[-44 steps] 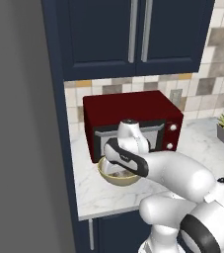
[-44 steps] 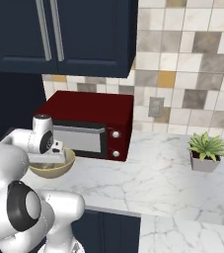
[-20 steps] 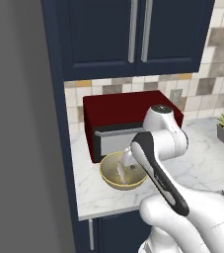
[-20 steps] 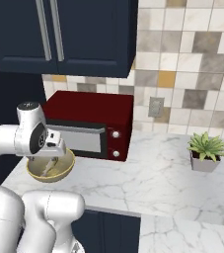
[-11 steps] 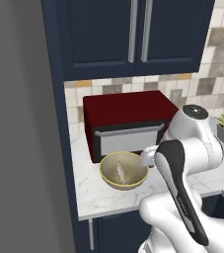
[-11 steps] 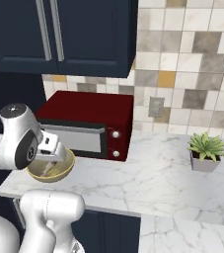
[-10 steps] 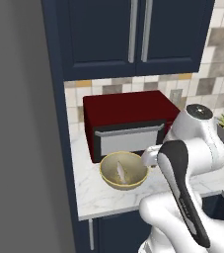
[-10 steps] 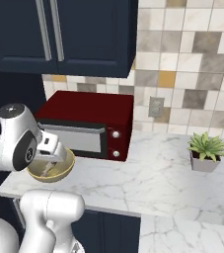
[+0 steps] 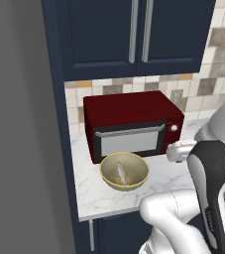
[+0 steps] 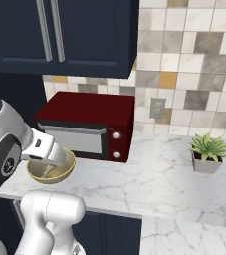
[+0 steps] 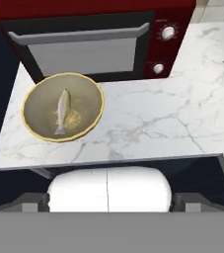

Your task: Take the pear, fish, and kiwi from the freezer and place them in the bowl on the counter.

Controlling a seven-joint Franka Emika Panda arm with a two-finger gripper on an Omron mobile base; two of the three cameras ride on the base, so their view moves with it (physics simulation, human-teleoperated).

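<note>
The tan bowl (image 9: 125, 171) stands on the white marble counter (image 9: 163, 176) in front of the red microwave. The pale fish (image 11: 62, 109) lies lengthwise in the bowl (image 11: 63, 106). My gripper (image 11: 109, 201) hangs above the counter's front edge, in front of and to the right of the bowl. It is open, its fingertips (image 11: 32, 201) wide apart with nothing between them. In the right base view my hand (image 10: 45, 148) covers the bowl's (image 10: 52, 172) far rim. The freezer's grey side (image 9: 20, 124) rises at the left, its inside hidden. Pear and kiwi are out of view.
A dark red microwave (image 9: 134, 124) sits against the tiled wall just behind the bowl. Navy cabinets (image 9: 134, 34) hang overhead. A small potted plant (image 10: 209, 152) stands at the counter's right. Bare marble (image 10: 149, 179) stretches between the microwave and the plant.
My hand has lifted off the bowl and swung back to the right, staying open. The bowl now shows uncovered with the fish lying in it.
</note>
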